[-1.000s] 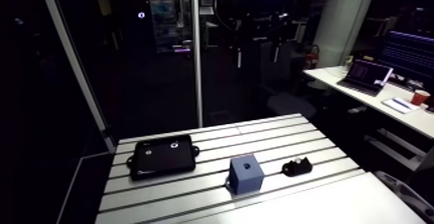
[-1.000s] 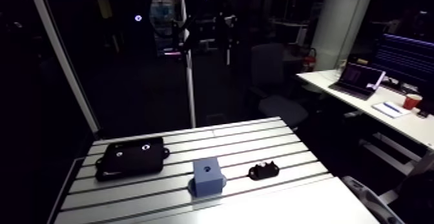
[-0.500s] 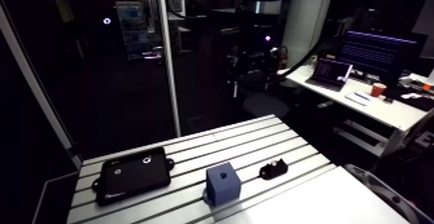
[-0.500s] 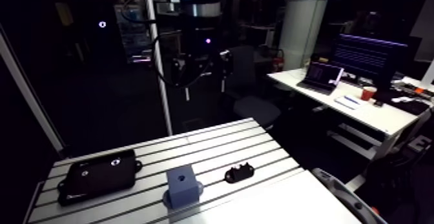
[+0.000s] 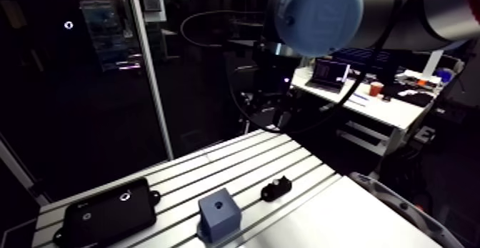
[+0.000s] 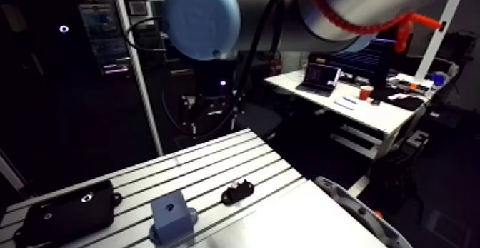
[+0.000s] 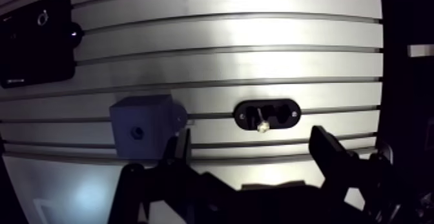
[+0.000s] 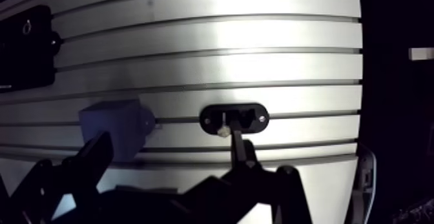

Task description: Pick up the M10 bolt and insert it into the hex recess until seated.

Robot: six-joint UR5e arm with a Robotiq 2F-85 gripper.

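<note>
Two fingers of the tool [image 7: 252, 150] are spread and empty above the table [image 7: 258, 33], so the approach is judged in hand; the M10 bolt [image 7: 261, 119], lying in its black holder [image 7: 284, 113] just ahead and beside the blue block [image 7: 141, 126], must next be straddled and pinched.

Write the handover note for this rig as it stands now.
The gripper is open and empty, above the table.
The M10 bolt sits in its black holder, ahead of the gripper.
The blue block with the recess stands beside the holder, apart from it.
Done: nothing; bolt not yet grasped.
Left: grasp the bolt, insert it into the recess until seated.
</note>
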